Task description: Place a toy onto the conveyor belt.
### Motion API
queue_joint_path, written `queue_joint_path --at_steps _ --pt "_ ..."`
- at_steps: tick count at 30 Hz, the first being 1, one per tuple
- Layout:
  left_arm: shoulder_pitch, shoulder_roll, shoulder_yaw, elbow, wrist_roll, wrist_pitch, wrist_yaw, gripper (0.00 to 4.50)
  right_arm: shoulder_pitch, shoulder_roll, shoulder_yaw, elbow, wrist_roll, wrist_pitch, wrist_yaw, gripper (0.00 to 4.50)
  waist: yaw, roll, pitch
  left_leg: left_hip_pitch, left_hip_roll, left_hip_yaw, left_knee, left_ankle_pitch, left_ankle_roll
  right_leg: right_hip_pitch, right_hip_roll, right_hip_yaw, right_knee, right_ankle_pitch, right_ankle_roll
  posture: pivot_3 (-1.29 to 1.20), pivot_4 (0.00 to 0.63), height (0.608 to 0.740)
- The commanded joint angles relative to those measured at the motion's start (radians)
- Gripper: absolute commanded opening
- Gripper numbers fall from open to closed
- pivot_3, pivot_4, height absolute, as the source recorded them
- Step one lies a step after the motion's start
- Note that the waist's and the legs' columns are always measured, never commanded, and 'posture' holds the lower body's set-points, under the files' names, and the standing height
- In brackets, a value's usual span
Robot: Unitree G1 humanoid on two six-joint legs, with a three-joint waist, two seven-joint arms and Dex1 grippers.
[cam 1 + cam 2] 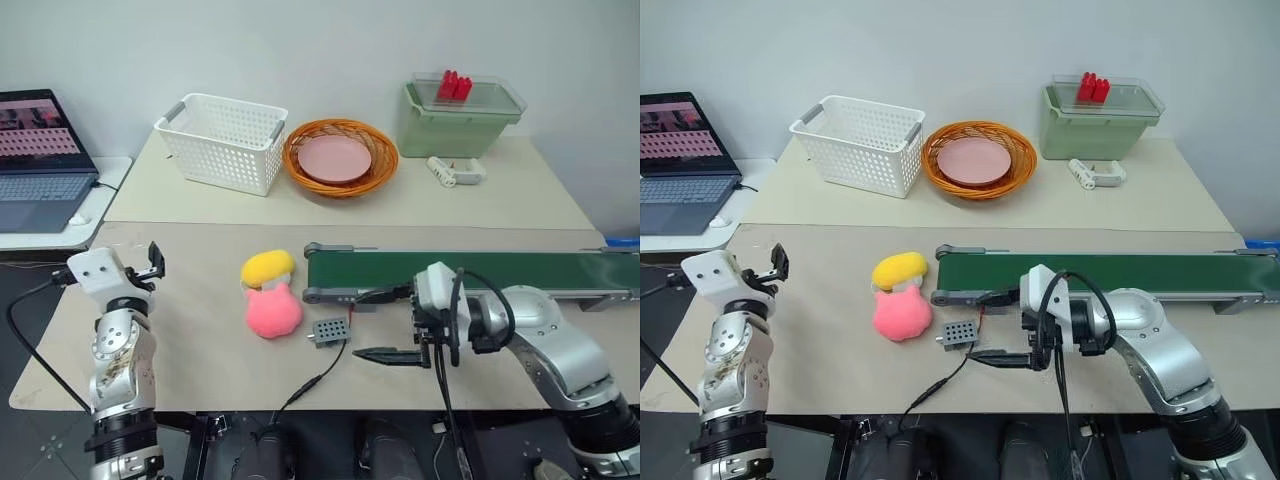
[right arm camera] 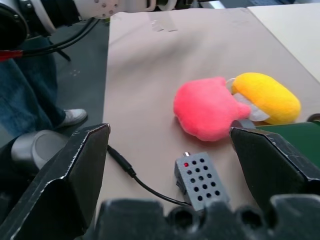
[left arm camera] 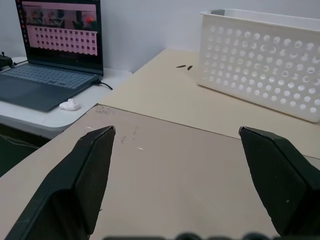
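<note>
Right pincer [image 2: 170, 150] empty, fingers spread, pointing at pink toy [image 2: 205, 107]; left pincer [image 3: 175, 150] spread wide

No legible text anywhere

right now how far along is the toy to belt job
Nothing is finished yet: the pink toy lies on the table beside the yellow plush, off the conveyor belt. In hand: the right gripper is open and empty, pointing across the table at the toy, with a small grey box between them. The left gripper is open, holding nothing. Left: grasp, lift, place on the belt.
</note>
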Motion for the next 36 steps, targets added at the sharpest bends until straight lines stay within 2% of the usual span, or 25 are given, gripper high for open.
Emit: queue_joint_path --at_steps 1,2,5,7,9,14,20,23,29,32,36 --pt "0.018 0.019 -0.019 -0.071 0.005 0.015 -0.034 4.24 -0.020 0.005 -0.005 -0.012 0.009 -0.003 0.004 4.50 0.001 0.000 0.000 0.000 0.000 0.000 0.000 0.000 0.000 0.000 0.000 0.000 0.000 0.000 0.000 0.00 0.150 0.740" --pt "0.021 0.020 -0.020 -0.076 0.000 0.022 -0.040 4.24 -0.020 0.006 -0.003 -0.011 0.008 -0.003 0.004 4.50 0.001 0.000 0.000 0.000 0.000 0.000 0.000 0.000 -0.001 0.000 0.000 0.000 0.000 0.000 0.000 0.00 0.150 0.740" --pt "0.047 -0.014 0.010 -0.119 -0.157 0.138 -0.095 4.24 -0.018 0.009 0.006 -0.003 -0.004 -0.007 0.002 4.50 0.001 0.000 0.000 -0.001 0.000 0.000 0.001 0.000 -0.001 0.000 0.000 0.000 0.000 0.000 0.000 0.00 0.150 0.740" --pt "0.073 -0.067 0.090 -0.151 -0.466 0.340 -0.116 4.24 -0.018 0.009 0.007 0.006 -0.012 -0.009 -0.003 4.50 0.001 0.000 0.000 0.000 0.000 0.000 0.001 0.000 -0.001 0.000 0.000 0.000 0.000 0.000 0.000 0.00 0.150 0.740" --pt "0.101 -0.101 0.160 -0.165 -0.676 0.465 -0.101 4.24 -0.016 0.007 0.008 0.014 -0.022 -0.011 -0.007 4.50 0.000 0.000 0.000 0.000 0.001 0.000 0.001 0.000 -0.001 0.000 -0.001 0.001 0.001 0.000 0.000 0.00 0.150 0.740" --pt "0.217 -0.104 0.194 -0.252 -0.918 0.603 -0.076 4.24 -0.005 0.001 -0.011 0.022 -0.028 -0.006 -0.016 4.50 -0.003 0.000 0.000 0.000 0.001 0.000 0.001 0.000 -0.002 -0.001 0.000 0.001 0.001 0.000 0.001 0.00 0.150 0.740" --pt "0.320 -0.077 0.121 -0.334 -1.182 0.745 -0.083 4.24 0.000 0.004 -0.017 0.030 -0.041 -0.012 -0.033 4.50 0.003 0.000 0.000 0.001 0.000 0.000 0.002 0.000 -0.001 0.001 0.000 0.001 0.000 -0.001 0.000 0.00 0.150 0.740" --pt "0.354 -0.063 0.068 -0.327 -1.207 0.778 -0.090 4.24 0.003 0.008 -0.019 0.027 -0.042 -0.013 -0.046 4.50 0.002 0.000 0.000 0.001 0.000 0.000 0.002 0.000 -0.001 0.001 0.000 0.001 0.000 -0.002 -0.001 0.00 0.150 0.740" --pt "0.362 -0.033 -0.017 -0.235 -1.090 0.759 -0.140 4.24 0.007 0.009 -0.032 0.019 -0.037 -0.013 -0.066 4.50 0.001 0.000 0.000 0.001 0.000 0.000 0.001 0.000 -0.001 0.001 0.000 0.001 0.000 -0.003 -0.002 0.00 0.150 0.740" --pt "0.343 -0.030 -0.028 -0.187 -1.056 0.747 -0.162 4.24 0.013 0.006 -0.040 0.013 -0.036 -0.012 -0.074 4.50 0.000 0.000 0.000 0.001 0.000 0.000 0.001 -0.001 0.000 0.001 0.000 0.001 0.000 -0.006 -0.008 0.00 0.150 0.740" --pt "0.323 -0.032 -0.031 -0.154 -1.038 0.745 -0.175 4.24 0.019 0.000 -0.049 0.010 -0.036 -0.012 -0.086 4.50 0.000 0.000 0.000 0.000 0.000 0.000 0.001 -0.001 -0.001 0.000 0.000 0.001 0.000 -0.007 -0.009 0.00 0.150 0.740"
